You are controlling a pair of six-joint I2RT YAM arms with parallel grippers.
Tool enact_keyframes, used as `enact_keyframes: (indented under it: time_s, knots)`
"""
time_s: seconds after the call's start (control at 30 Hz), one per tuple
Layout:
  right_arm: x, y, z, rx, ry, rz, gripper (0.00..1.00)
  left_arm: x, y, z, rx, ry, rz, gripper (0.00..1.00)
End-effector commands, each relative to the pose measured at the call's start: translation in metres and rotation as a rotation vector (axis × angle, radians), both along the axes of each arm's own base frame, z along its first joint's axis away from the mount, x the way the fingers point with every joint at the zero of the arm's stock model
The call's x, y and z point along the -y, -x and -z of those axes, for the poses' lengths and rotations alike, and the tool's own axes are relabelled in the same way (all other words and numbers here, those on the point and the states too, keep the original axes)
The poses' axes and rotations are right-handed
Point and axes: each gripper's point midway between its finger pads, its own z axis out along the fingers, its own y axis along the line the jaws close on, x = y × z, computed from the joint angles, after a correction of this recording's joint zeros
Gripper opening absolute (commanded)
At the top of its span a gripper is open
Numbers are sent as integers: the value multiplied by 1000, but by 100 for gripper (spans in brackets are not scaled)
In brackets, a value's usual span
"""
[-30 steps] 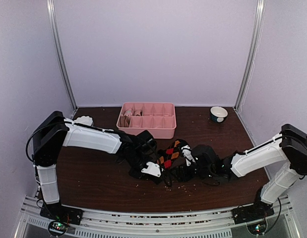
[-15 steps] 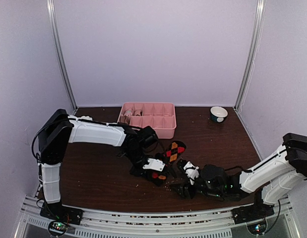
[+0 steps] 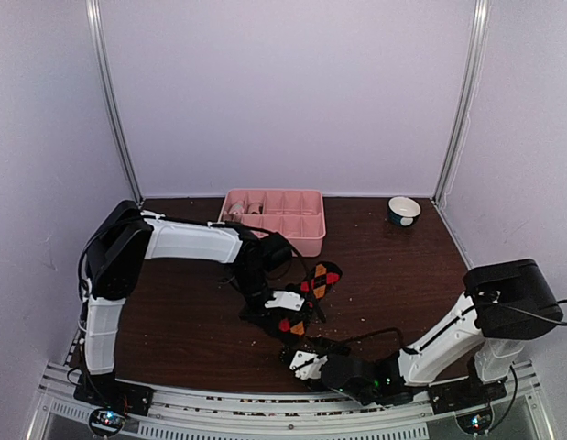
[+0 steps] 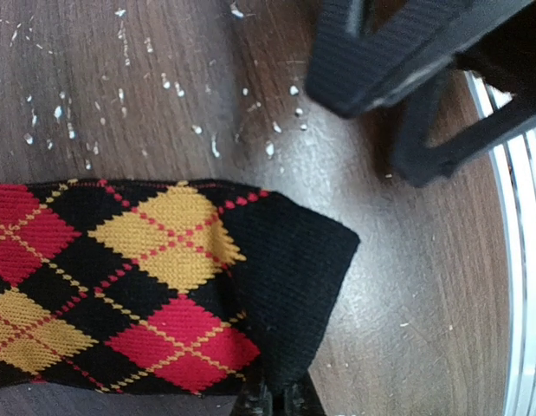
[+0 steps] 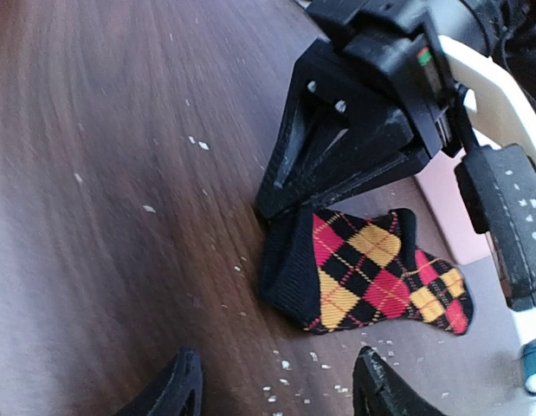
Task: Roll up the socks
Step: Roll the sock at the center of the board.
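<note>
**Item under work.** One argyle sock (image 5: pixel 363 277), black with red and orange diamonds, lies flat and full length on the counter (image 3: pixel 173 312), near the middle and in front of the pink tray (image 3: pixel 301 240). No turn of a roll shows in it. I see no second sock laid with it.

**Left claw** (image 5: pixel 268 210). Pressed together on the edge of the black cuff, fingertips low at the counter. The cuff is only slightly lifted at that corner. The rest of the sock rests on the wood.

**Right claw** (image 5: pixel 280 390). Spread wide and holding nothing. It sits low near the front edge of the counter, facing the cuff end and a little apart from it.

**Other findings.** Pale crumbs (image 4: pixel 120 87) are scattered over the wood around the sock. A small bowl (image 3: pixel 404 211) stands at the far right corner, well apart from the work. Something pale sits in the tray's left compartments; I cannot tell what.

**Step in hand, as I judge it.** The roll is at its very start: cuff gripped, first fold not yet made.

**Next move, as I judge it.** I should turn the cuff over onto the leg and wind toward the toe. My right claw will likely have to close in and pin the fabric, or the soft knit will slide instead of rolling.
</note>
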Motion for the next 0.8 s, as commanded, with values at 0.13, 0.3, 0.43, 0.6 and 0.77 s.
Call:
enact_keyframes:
  time_s: [0.13, 0.3, 0.43, 0.6, 0.77]
  knots:
    - [-4, -14, 5, 200, 203, -26, 52, 0, 3, -4, -38, -11, 26, 0]
    - [-10, -21, 6, 209, 226, -58, 46, 1, 1, -4, -38, -18, 29, 0]
    - [-18, -27, 5, 216, 225, -58, 43, 1, 2, -4, -47, -24, 30, 0]
    - [-31, -33, -6, 185, 153, -52, 22, 0, 3, -3, -49, -30, 29, 10]
    - [-35, -29, -6, 100, 94, -56, 0, -1, 2, -3, -34, -24, 27, 28]
